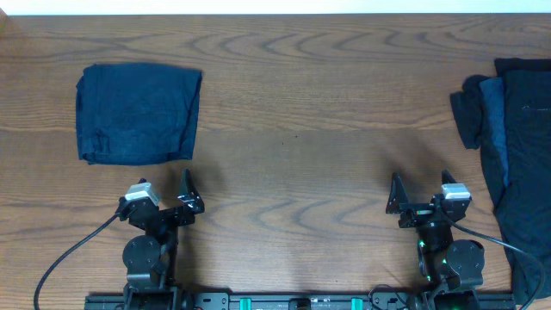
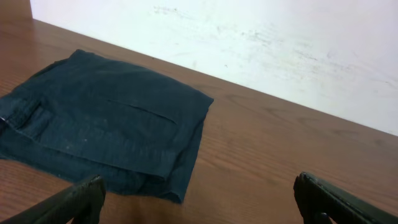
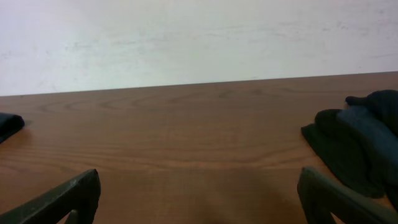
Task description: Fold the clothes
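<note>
A folded navy garment [image 1: 138, 114] lies flat at the back left of the table; the left wrist view shows the same folded garment [image 2: 106, 130] just ahead of my fingers. A rumpled heap of dark clothes [image 1: 512, 164] lies along the right edge, and its near end [image 3: 360, 140] shows in the right wrist view. My left gripper [image 1: 164, 191] rests near the front edge, below the folded piece, open and empty. My right gripper [image 1: 422, 188] sits at the front right, left of the heap, also open and empty.
The wooden table [image 1: 293, 146] stretches between the two piles. A pale wall [image 3: 186, 37] stands behind the far edge. Cables [image 1: 60, 267] trail from both grippers at the front.
</note>
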